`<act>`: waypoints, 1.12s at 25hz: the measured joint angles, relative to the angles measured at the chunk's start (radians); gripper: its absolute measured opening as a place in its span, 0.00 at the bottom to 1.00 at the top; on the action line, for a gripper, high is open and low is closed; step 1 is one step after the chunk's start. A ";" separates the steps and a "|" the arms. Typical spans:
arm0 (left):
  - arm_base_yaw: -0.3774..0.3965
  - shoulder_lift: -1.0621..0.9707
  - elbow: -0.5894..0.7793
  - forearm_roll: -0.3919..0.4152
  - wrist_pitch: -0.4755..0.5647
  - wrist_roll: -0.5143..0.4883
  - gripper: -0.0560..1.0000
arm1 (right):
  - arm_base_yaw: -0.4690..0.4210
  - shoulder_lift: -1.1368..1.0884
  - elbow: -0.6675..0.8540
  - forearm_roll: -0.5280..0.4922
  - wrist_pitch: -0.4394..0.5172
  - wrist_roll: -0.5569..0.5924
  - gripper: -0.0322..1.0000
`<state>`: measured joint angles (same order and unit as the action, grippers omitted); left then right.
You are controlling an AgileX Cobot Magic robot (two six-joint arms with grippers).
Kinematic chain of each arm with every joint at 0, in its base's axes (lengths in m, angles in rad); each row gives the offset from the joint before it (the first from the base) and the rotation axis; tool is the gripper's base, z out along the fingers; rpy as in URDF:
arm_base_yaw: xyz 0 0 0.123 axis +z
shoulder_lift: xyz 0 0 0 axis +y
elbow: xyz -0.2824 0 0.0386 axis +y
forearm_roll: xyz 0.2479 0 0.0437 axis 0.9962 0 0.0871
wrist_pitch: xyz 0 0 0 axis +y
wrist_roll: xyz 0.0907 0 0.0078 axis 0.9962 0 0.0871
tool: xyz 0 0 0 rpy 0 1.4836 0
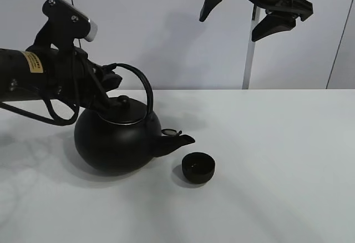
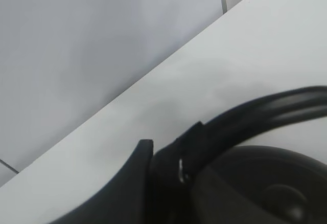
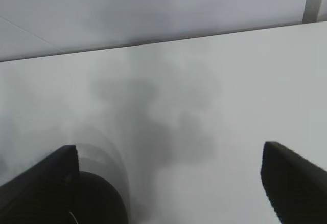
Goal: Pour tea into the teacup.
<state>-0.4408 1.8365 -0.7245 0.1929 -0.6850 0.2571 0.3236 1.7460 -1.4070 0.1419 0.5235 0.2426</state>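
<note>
A large round black kettle [image 1: 116,140] with an arched handle [image 1: 141,85] rests on the white table [image 1: 277,160], left of centre, spout [image 1: 180,141] pointing right. The small matte-black teacup [image 1: 198,167] stands on the table just right of and below the spout tip, apart from it. My left gripper [image 1: 109,85] is shut on the left end of the kettle's handle; the left wrist view shows one finger [image 2: 145,155] against the handle [image 2: 255,112] above the kettle body [image 2: 265,188]. My right gripper [image 1: 230,28] hangs open and empty high above the table, fingers [image 3: 294,180] wide apart.
A pale wall [image 1: 183,32] with a vertical metal strip [image 1: 249,60] runs behind the table's far edge. Bare white tabletop [image 3: 204,106] lies to the right of the teacup and below the right gripper.
</note>
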 joint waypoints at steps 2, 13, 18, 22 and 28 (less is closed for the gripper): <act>-0.004 0.000 -0.013 0.002 0.012 0.001 0.15 | 0.000 0.000 0.000 0.000 0.000 0.000 0.67; -0.023 0.000 -0.046 0.001 0.062 0.035 0.15 | 0.000 0.000 0.000 0.000 0.000 0.000 0.67; -0.025 0.000 -0.046 0.001 0.075 0.039 0.15 | 0.000 0.000 0.000 0.000 0.000 0.000 0.67; -0.028 0.000 -0.055 0.001 0.092 0.044 0.15 | 0.000 0.000 0.000 0.000 0.000 0.000 0.67; -0.030 0.000 -0.072 0.002 0.117 0.057 0.15 | 0.000 0.000 0.000 0.000 -0.002 0.000 0.67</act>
<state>-0.4708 1.8365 -0.7970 0.1946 -0.5676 0.3143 0.3236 1.7460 -1.4070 0.1419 0.5211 0.2426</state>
